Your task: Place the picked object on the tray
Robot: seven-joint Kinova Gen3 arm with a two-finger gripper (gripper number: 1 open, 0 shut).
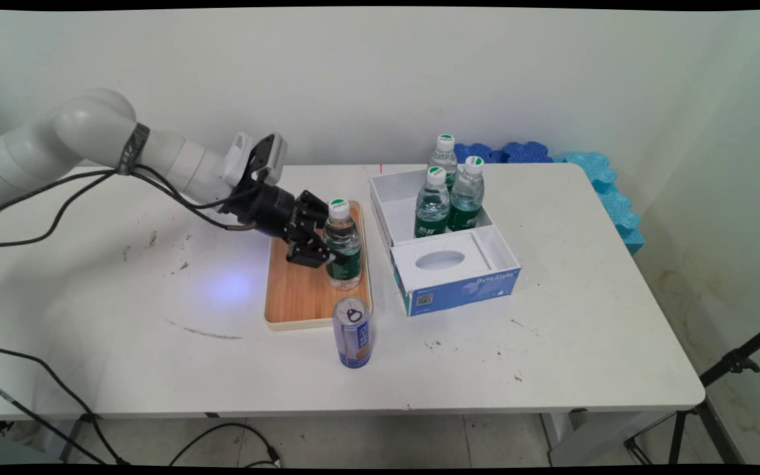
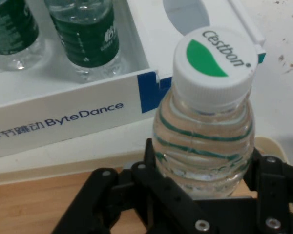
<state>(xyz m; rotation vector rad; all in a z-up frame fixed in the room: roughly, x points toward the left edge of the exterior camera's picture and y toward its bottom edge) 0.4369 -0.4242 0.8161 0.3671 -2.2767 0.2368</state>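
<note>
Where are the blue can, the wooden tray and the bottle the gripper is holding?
blue can (image 1: 353, 341), main view, on its side wall.
wooden tray (image 1: 294, 290), main view, on its bare wood.
bottle in the gripper (image 2: 215, 58), hand view, on its white cap.

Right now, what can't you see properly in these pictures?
- Gripper fingertips: hand view, hidden behind the held bottle.
- Back bottle label: main view, hidden by the two bottles ahead.
- Can lettering: main view, too small.
- Tray under the gripper: main view, covered by it.
</note>
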